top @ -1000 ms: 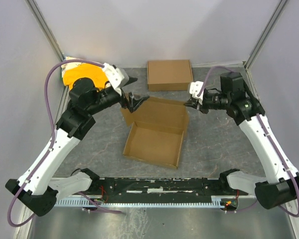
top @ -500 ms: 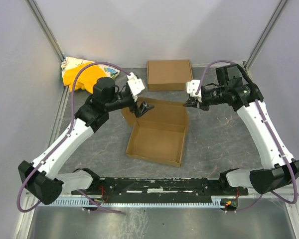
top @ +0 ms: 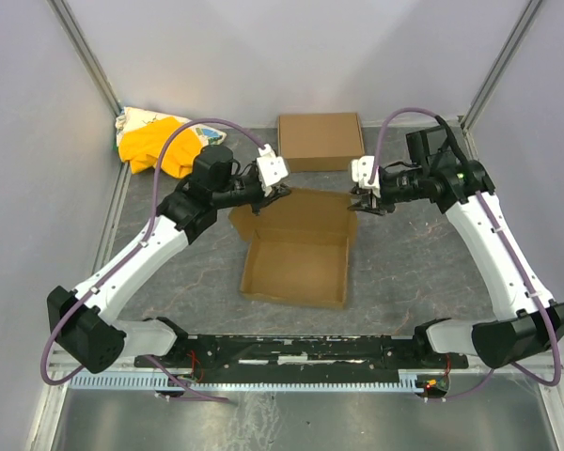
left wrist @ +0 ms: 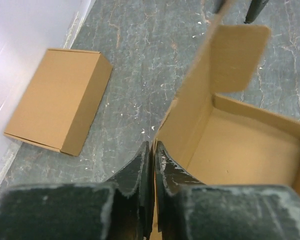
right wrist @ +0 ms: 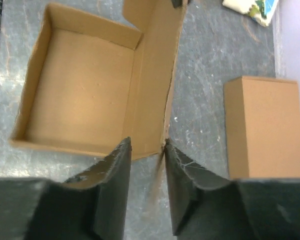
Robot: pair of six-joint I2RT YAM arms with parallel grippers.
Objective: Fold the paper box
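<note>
The paper box (top: 296,268) is a brown cardboard tray in the middle of the table, with its lid panel (top: 305,211) raised along the far side. My left gripper (top: 280,194) is shut on the lid's left end. In the left wrist view the fingertips (left wrist: 152,146) pinch the thin cardboard edge, with the tray's inside (left wrist: 240,150) to the right. My right gripper (top: 365,205) is open at the lid's right end. In the right wrist view the lid's edge (right wrist: 167,115) just meets the right finger (right wrist: 182,170), and grey table shows in the gap between the fingers.
A closed flat brown carton (top: 320,141) lies at the back, just beyond the lid. It also shows as a carton (left wrist: 55,100) in the left wrist view and as a carton (right wrist: 262,125) in the right wrist view. A yellow cloth bundle (top: 155,146) sits in the back left corner. Grey walls enclose three sides.
My left gripper has swung right to the lid's left end and shut on it. My right gripper, shut at the lid's right corner before, has opened.
</note>
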